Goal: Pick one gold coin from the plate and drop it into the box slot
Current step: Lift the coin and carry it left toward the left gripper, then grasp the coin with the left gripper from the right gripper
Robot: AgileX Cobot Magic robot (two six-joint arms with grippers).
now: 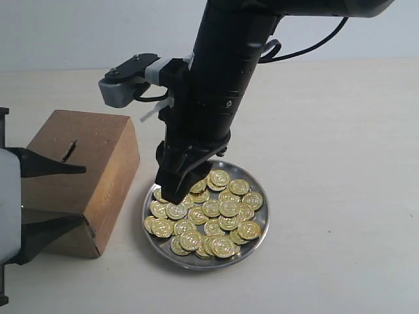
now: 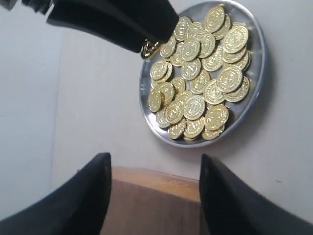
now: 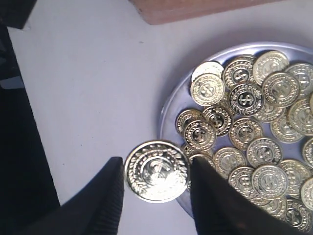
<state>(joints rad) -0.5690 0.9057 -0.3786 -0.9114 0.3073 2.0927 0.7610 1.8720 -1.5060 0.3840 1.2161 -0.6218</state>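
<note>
The silver-grey plate [image 1: 196, 261] holds several gold coins [image 1: 222, 209] to the right of the brown box [image 1: 105, 163], whose slot [image 1: 69, 150] is on its top face. My right gripper [image 1: 173, 193] hangs over the plate's left rim. In the right wrist view this gripper [image 3: 156, 169] is shut on one gold coin [image 3: 156, 172], held by its edges above the plate rim [image 3: 168, 115]. The left wrist view shows that coin [image 2: 149, 49] at the fingertips. My left gripper [image 2: 154, 164] is open, its fingers either side of the box [image 2: 151, 200].
The pale tabletop [image 1: 340, 163] spreads to the right of and behind the plate. The box edge [image 3: 195, 10] lies close to the plate [image 2: 254, 103]. The right arm's black body [image 1: 222, 78] rises above the plate and box.
</note>
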